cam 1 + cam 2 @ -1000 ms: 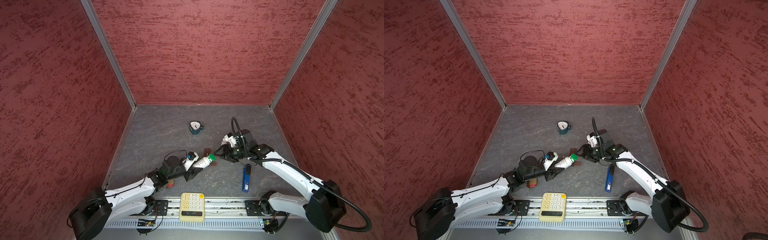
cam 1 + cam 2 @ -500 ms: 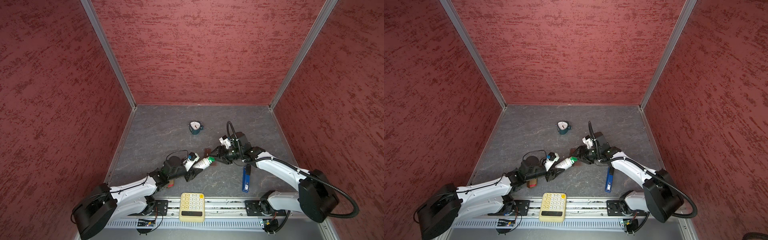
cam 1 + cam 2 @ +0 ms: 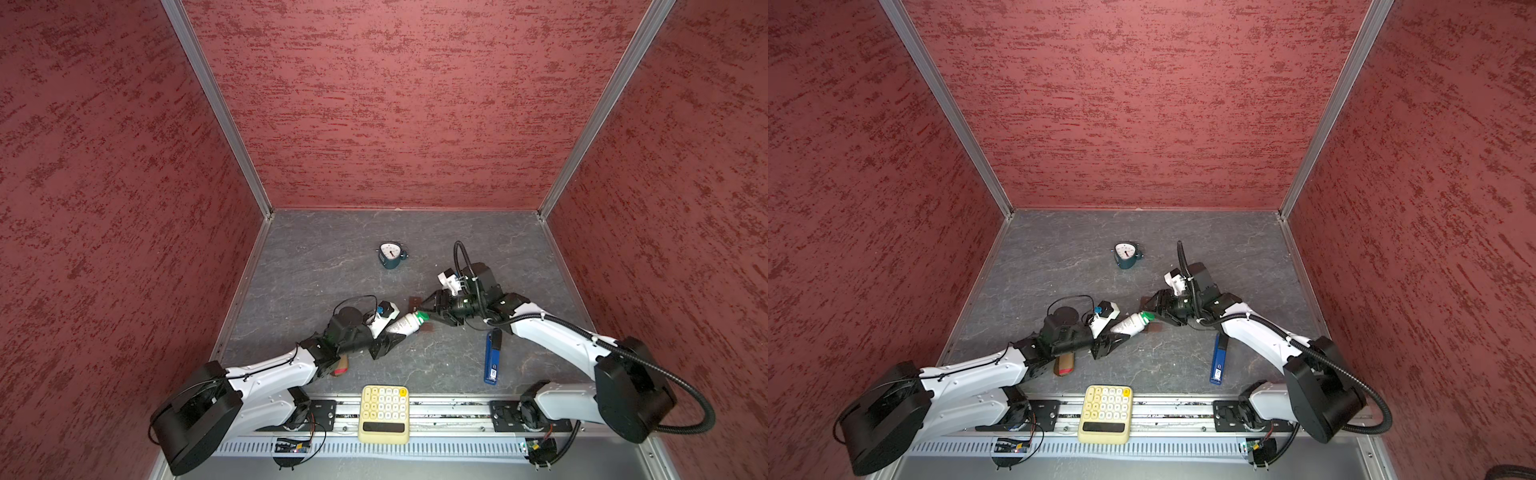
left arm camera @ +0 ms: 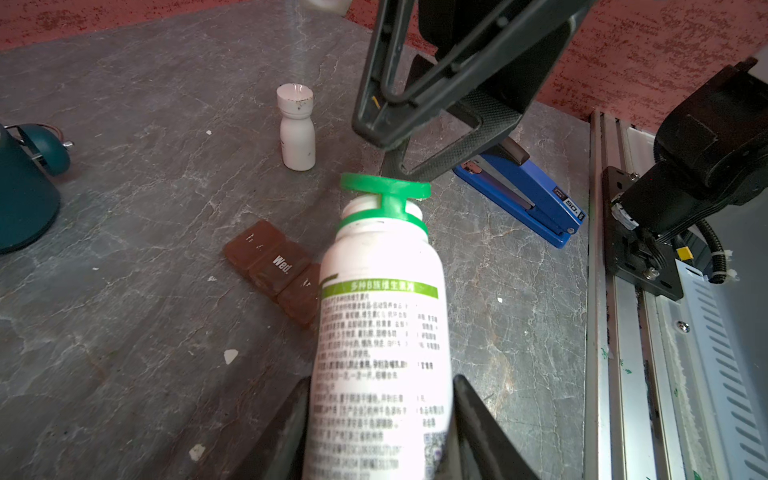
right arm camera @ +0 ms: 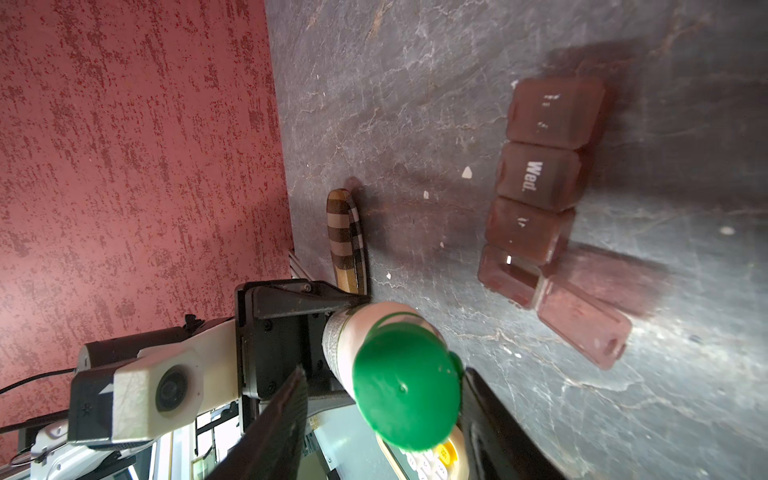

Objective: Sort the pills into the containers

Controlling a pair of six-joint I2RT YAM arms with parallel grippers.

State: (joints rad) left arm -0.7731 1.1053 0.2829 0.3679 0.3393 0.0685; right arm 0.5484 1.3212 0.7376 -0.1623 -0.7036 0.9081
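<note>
My left gripper is shut on the body of a white bottle with a green cap, held tilted low over the floor. The cap's flip lid stands lifted off the bottle mouth. My right gripper is open around that cap: one finger touches its edge, the other stands off. The containers, a dark brown pill-box strip, lie under the bottle's neck, with one end cell's lid flipped open. A few white specks dot the floor; I cannot tell if they are pills.
A small all-white bottle stands upright beyond the strip. A teal clock sits further back, a blue stapler to the right, a yellow calculator on the front rail, and a striped brown case under my left arm.
My right gripper has moved left, up to the bottle's green cap, and now straddles it. The left gripper has kept its hold on the bottle and barely moved.
</note>
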